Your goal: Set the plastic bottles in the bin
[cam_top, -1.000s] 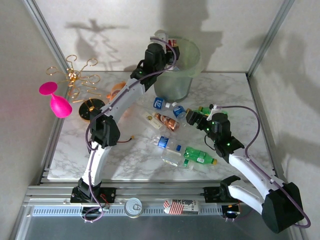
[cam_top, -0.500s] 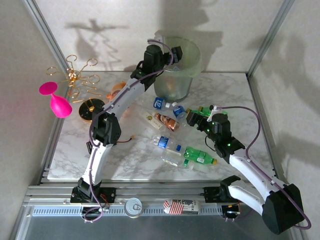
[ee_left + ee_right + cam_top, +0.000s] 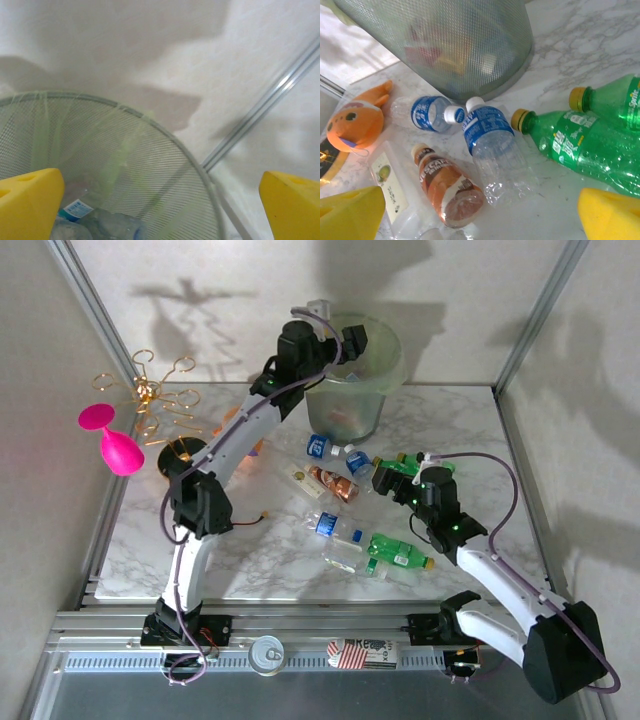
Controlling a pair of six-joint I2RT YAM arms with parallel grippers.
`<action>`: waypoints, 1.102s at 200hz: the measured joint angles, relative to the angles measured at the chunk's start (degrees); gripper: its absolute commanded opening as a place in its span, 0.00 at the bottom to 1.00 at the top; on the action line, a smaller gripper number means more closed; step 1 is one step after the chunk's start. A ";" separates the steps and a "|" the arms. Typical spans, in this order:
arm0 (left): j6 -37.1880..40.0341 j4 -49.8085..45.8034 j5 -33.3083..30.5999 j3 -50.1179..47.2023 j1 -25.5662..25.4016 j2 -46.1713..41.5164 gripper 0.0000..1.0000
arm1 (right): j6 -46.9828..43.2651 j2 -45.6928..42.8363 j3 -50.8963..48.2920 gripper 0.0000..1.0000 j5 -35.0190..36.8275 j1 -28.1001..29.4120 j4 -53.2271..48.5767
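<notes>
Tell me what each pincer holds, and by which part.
Nothing. The left pincer hangs open over the bin; the right pincer is open above the bottles.

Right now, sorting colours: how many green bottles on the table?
3 green bottles: two side by side by the right tool, one near the front edge. The bin may hide more.

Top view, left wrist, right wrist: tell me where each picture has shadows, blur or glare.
Top view: hard shadows of the gold rack and the arms fall on the back wall. Left wrist view: the yellow fingers are soft, the bin mesh clear, grey shadows on the wall. Right wrist view: the bottles are crisp, the fingers blurred, the upper left washed out.
</notes>
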 measured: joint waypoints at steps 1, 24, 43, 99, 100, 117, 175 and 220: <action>0.02 0.07 0.02 -0.20 -0.04 -0.20 1.00 | 0.00 0.11 0.00 0.99 0.04 0.00 -0.04; 0.46 2.34 0.94 -7.65 -1.31 -7.45 1.00 | -0.15 1.53 0.00 0.99 0.50 0.00 -1.07; 1.46 5.33 1.27 -15.08 -2.80 -13.81 1.00 | -0.28 3.34 0.17 0.99 0.70 0.00 -2.01; 2.05 17.42 0.20 -46.18 -4.98 -32.52 0.99 | -2.78 9.57 4.92 0.99 1.20 0.00 -6.03; 1.99 17.55 0.11 -46.66 -4.98 -32.81 0.99 | -2.91 9.73 5.09 0.99 1.25 0.00 -6.10; 0.52 21.70 -1.57 -56.78 -5.03 -37.88 1.00 | -4.52 11.76 7.48 0.99 2.14 0.00 -7.58; -7.74 30.99 -9.25 -83.76 -6.01 -49.99 1.00 | -13.11 23.26 18.82 0.97 8.63 -0.17 -13.09; -14.75 31.39 -11.04 -94.75 -6.14 -50.90 1.00 | -18.88 33.62 26.53 0.79 11.50 -1.46 -17.22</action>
